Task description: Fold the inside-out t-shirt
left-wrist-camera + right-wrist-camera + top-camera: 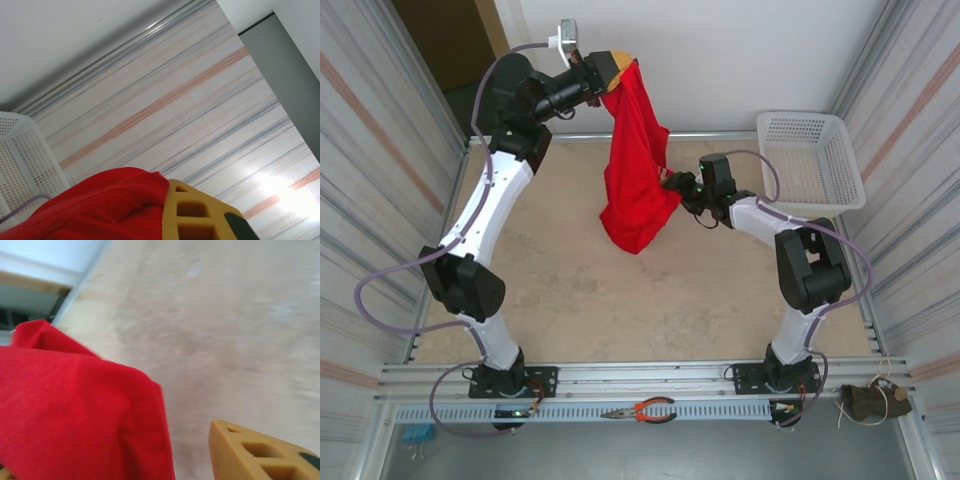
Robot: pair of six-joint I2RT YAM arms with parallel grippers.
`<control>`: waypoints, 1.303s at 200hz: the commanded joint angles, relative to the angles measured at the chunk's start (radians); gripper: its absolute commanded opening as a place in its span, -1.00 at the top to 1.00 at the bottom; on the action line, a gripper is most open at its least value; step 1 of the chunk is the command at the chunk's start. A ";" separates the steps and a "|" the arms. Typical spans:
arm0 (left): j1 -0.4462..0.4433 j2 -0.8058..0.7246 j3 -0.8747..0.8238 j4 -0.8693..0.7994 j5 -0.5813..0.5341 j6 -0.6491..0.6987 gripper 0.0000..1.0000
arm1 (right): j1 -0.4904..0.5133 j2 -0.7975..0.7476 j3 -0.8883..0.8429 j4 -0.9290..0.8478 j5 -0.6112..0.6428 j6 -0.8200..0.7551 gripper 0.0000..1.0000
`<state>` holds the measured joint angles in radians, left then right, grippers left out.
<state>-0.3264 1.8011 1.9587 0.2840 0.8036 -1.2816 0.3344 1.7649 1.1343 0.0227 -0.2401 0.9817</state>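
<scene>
The inside-out t-shirt (635,165) is a bright red cloth that hangs in a long bunch from my left gripper (615,62), which is raised high at the back and shut on the top of it. Its lower end sags just above the tabletop (570,290). In the left wrist view the red cloth (100,205) is pressed against the yellow finger (200,210). My right gripper (672,182) is at the shirt's right edge, at mid-height, and open. There the red cloth (75,410) lies between the fingers, with a gap to the yellow finger (250,455).
A white mesh basket (810,160) stands at the back right of the table; part of its wall (20,150) also shows in the left wrist view. Orange-handled pliers (645,410) lie on the front rail. Striped walls close in both sides.
</scene>
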 commanded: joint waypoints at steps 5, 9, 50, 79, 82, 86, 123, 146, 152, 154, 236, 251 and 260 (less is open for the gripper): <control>0.012 -0.028 0.065 0.127 0.021 -0.027 1.00 | -0.071 -0.154 -0.048 -0.214 0.112 -0.062 -0.13; 0.012 -0.028 0.059 0.129 0.024 -0.027 1.00 | -0.075 -0.190 -0.048 -0.226 0.116 -0.076 -0.14; 0.008 -0.041 -0.015 0.168 0.067 -0.027 1.00 | -0.090 -0.426 0.063 -0.259 0.053 -0.215 -0.41; 0.000 -0.060 -0.040 0.146 0.080 0.010 1.00 | -0.091 -0.429 0.179 -0.153 -0.175 -0.259 -0.58; 0.001 -0.061 -0.039 0.140 0.080 0.015 1.00 | -0.088 -0.427 0.187 -0.141 -0.189 -0.258 -0.59; 0.000 -0.061 -0.038 0.137 0.078 0.018 1.00 | -0.085 -0.424 0.197 -0.130 -0.204 -0.255 -0.62; 0.000 -0.060 -0.017 0.124 0.082 0.017 1.00 | -0.038 -0.343 0.264 -0.049 -0.267 -0.261 -0.68; -0.001 -0.060 0.004 0.107 0.079 0.019 1.00 | -0.015 -0.261 0.282 0.027 -0.310 -0.235 -0.68; -0.002 -0.061 0.009 0.103 0.078 0.019 1.00 | -0.008 -0.237 0.287 0.055 -0.323 -0.223 -0.68; -0.003 -0.061 0.011 0.102 0.077 0.019 1.00 | -0.006 -0.229 0.289 0.063 -0.329 -0.219 -0.68; 0.066 -0.117 -0.100 0.019 0.034 0.074 1.00 | -0.108 -0.082 0.455 0.250 -0.511 -0.045 1.00; 0.115 -0.126 -0.134 -0.004 0.018 0.083 1.00 | -0.185 -0.120 0.569 0.166 -0.497 -0.054 1.00; 0.142 -0.129 -0.145 -0.011 0.013 0.084 1.00 | -0.223 -0.139 0.646 0.128 -0.489 -0.051 1.00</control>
<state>-0.2607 1.7256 1.8458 0.2745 0.8520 -1.2331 0.2218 1.7401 1.5879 0.1635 -0.7197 0.9073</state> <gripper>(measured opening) 0.049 0.046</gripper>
